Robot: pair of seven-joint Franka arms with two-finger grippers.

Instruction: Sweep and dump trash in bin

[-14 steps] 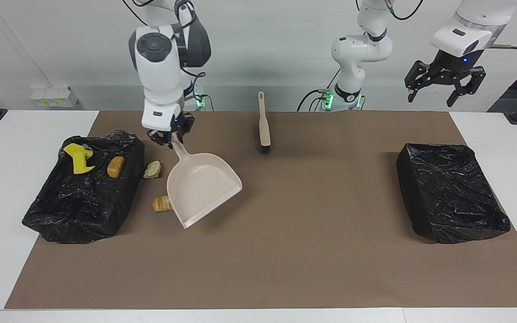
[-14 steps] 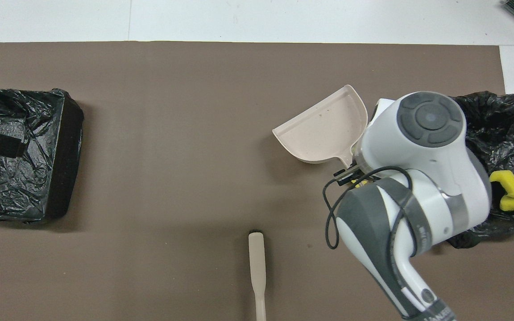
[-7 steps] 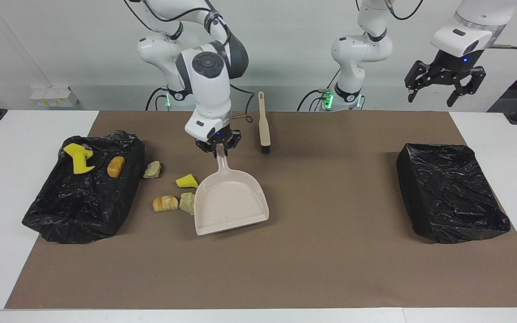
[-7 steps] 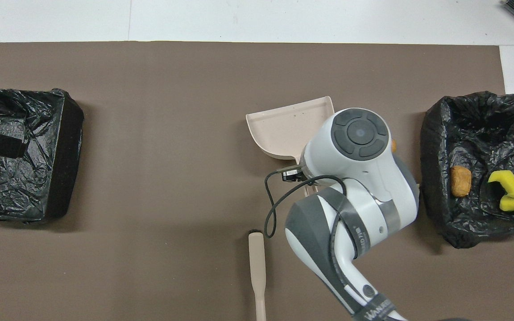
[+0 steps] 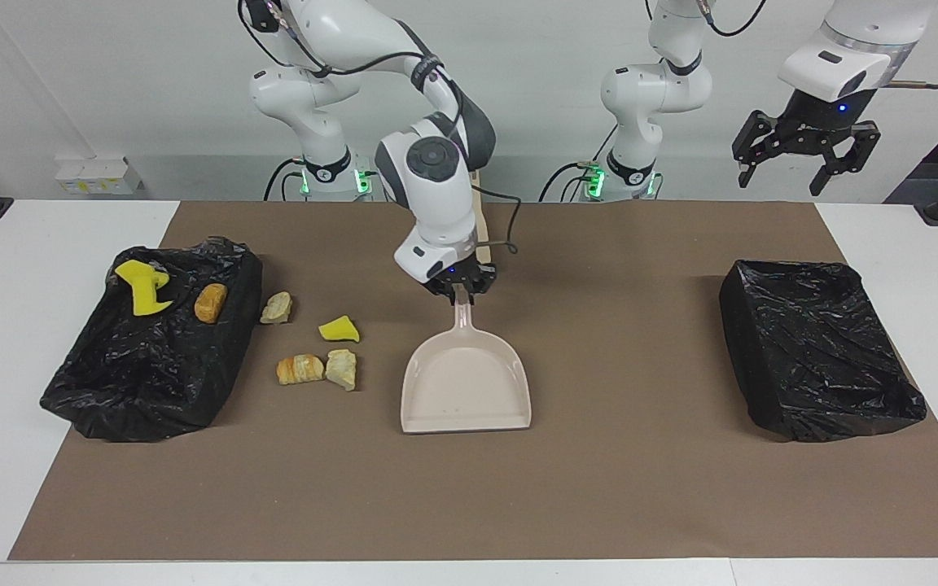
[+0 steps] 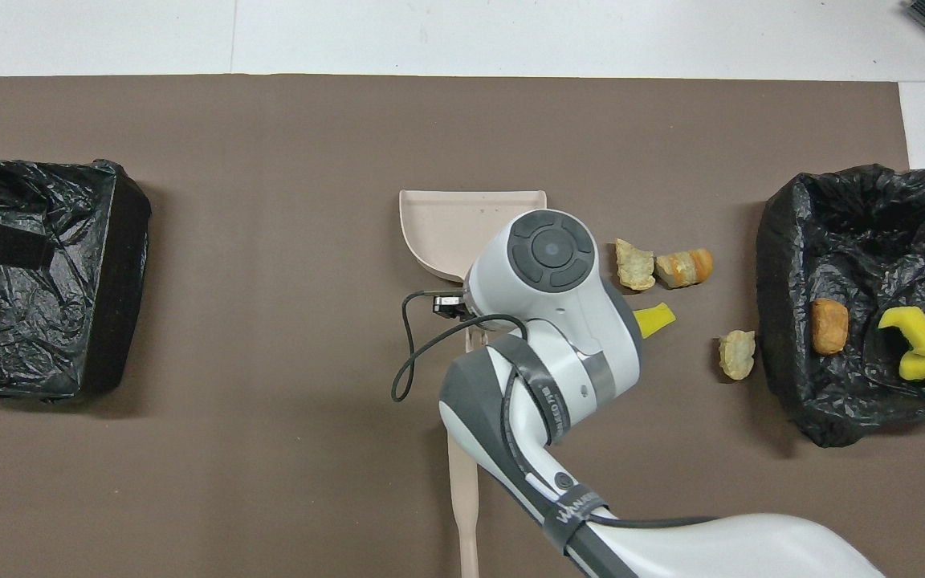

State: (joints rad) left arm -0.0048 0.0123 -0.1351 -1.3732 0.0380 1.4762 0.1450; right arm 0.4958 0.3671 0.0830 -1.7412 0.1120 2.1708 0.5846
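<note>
The dustpan [image 5: 466, 392] lies mid-table. Beside it, toward the right arm's end, lie four scraps [image 5: 316, 348]. Two more scraps [image 5: 168, 295] sit in the bin [image 5: 135, 382] at that end. A second bin [image 5: 819, 350] sits at the left arm's end. The brush [image 6: 462, 498] lies nearer to the robots than the dustpan.
</note>
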